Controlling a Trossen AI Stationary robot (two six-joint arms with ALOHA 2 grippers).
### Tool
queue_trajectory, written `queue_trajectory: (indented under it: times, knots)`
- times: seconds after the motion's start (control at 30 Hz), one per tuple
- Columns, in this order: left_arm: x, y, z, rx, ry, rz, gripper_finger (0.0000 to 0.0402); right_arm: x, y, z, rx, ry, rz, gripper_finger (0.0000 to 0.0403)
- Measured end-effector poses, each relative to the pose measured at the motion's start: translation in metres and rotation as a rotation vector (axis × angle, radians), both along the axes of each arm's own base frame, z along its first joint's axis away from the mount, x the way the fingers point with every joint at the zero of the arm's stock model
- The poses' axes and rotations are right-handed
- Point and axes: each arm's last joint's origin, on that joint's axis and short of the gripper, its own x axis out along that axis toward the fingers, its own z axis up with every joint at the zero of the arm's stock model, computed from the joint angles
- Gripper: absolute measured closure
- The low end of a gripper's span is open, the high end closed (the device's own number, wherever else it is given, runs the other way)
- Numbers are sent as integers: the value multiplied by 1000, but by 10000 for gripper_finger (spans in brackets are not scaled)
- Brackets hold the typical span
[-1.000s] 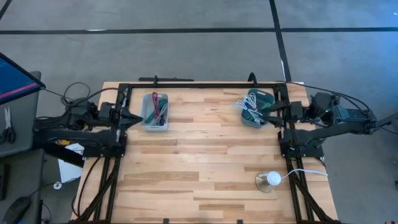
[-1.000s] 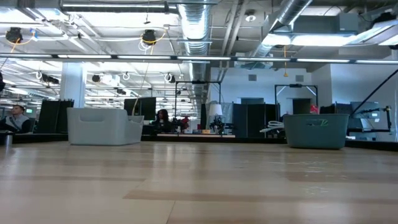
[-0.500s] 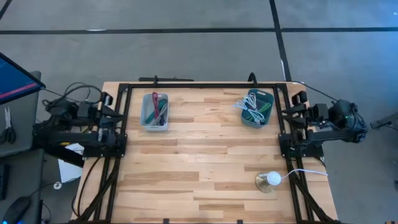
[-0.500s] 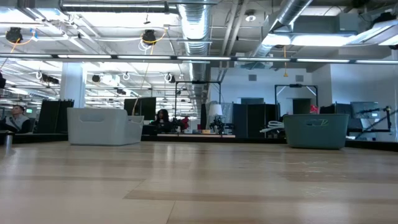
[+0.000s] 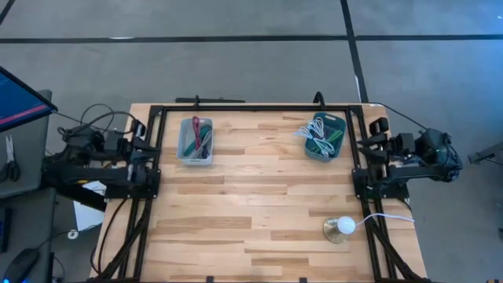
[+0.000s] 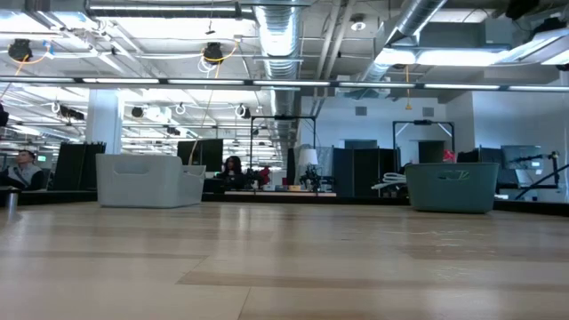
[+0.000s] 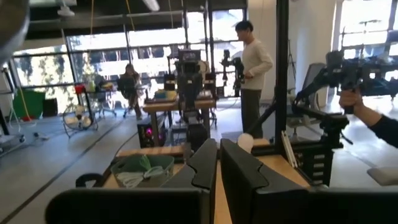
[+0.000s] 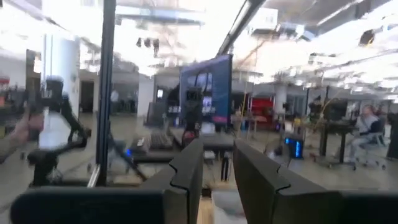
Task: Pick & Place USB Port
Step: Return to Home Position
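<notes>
Two near-black jointed arms built of blocky segments: left arm (image 5: 86,161) at the scene's left side, right arm (image 5: 409,157) at its right. Thin black cables (image 5: 93,118) in loose loops over the far end of the left arm; one more black cable arcing off the right arm. On the left gripper (image 7: 218,152), two matte black wedge-shaped fingers (image 7: 202,168), broad at the root, tapering to blunt tips, seated on a wide dark crossbar (image 7: 124,208). Same build on the right gripper (image 8: 219,155): flat inner faces, same dark bar. Screws and markings too small to make out.
</notes>
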Motion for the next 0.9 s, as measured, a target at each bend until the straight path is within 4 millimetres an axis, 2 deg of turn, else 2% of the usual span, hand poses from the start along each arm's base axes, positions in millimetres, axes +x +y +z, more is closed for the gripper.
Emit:
queue_trajectory:
  times: [0.47, 0.7, 0.9]
  knots:
    - [9, 0, -9, -27, 32, -19, 380, 2, 0, -6, 33, 50, 4, 321]
    - [42, -1, -44, -13, 88, -16, 379, 21, 1, -32, 38, 108, 5, 321]
    - [72, -1, -88, 32, 111, -9, 380, 34, 2, -54, 20, 132, 0, 321]
